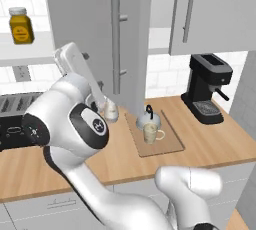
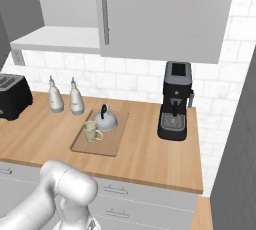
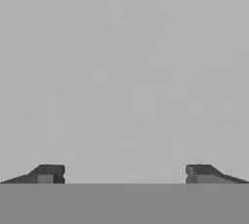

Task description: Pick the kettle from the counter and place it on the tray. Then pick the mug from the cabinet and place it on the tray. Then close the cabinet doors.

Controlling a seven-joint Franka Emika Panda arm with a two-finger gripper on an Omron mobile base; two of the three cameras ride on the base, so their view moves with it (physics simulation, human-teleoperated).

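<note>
Kettle [image 1: 148, 118] and mug [image 1: 151, 133] both set on the tray [image 1: 170, 144], mug just in front of the kettle at its 6 o'clock, tray lying on the counter [image 1: 210, 144] between two whitish bottles [image 2: 56, 96] at its 10 o'clock and a black coffee machine [image 2: 175, 101] at its 3 o'clock. First two steps judged complete; only the cabinet doors left. One door [image 1: 100, 39] standing swung out over the counter, its silver bar handle [image 1: 116, 41] facing the left base camera; the other door [image 2: 160, 14] appearing to lie flat across the cabinet front in the right base view, though whether fully shut is hard to tell. Cabinet [image 2: 55, 39] shelf bare of the mug, a yellow jar [image 1: 21, 25] standing on a separate shelf to its left. White arm raised toward the open door's outer side. Claw [image 3: 124, 174] spread wide, holding nothing, fingertips [image 3: 48, 174] set against a flat grey panel close ahead, judged to be the door face. Toaster [image 2: 12, 95] at the counter's 9 o'clock end. Remaining: pushing the open door closed, and checking the second.
</note>
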